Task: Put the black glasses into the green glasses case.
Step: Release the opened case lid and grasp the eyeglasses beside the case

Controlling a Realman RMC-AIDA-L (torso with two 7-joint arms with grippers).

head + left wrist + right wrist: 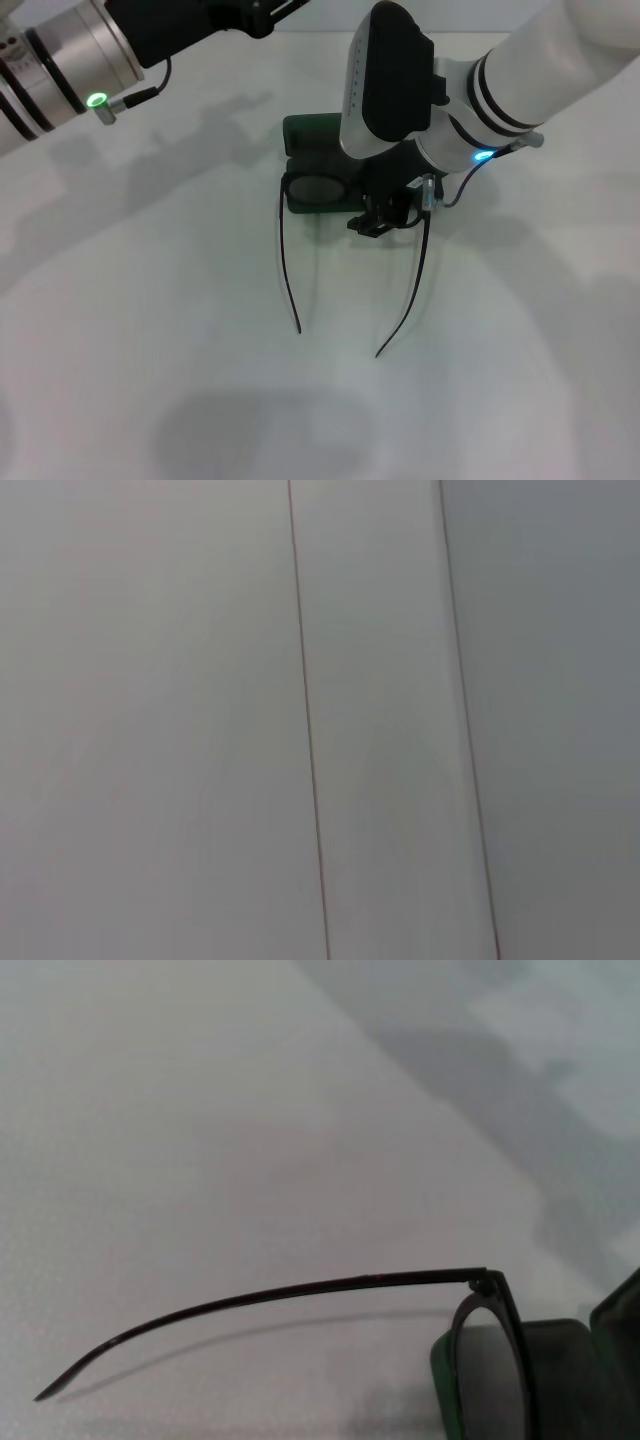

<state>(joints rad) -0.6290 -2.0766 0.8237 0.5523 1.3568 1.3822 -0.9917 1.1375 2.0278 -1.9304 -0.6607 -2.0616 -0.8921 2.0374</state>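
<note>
right gripper (385, 215) sits low over the middle of the black glasses (318, 190), near the bridge; fingers mostly hidden, can't tell if it is clamped on the frame or not. glasses front rests over the open green glasses case (310, 135), both temple arms unfolded and trailing onto the white table (150, 330). frame looks light, thin, springy, easy to bend; lenses smudge, so hold at hinge or bridge. no readable writing. left gripper out of view, arm parked far left.
</note>
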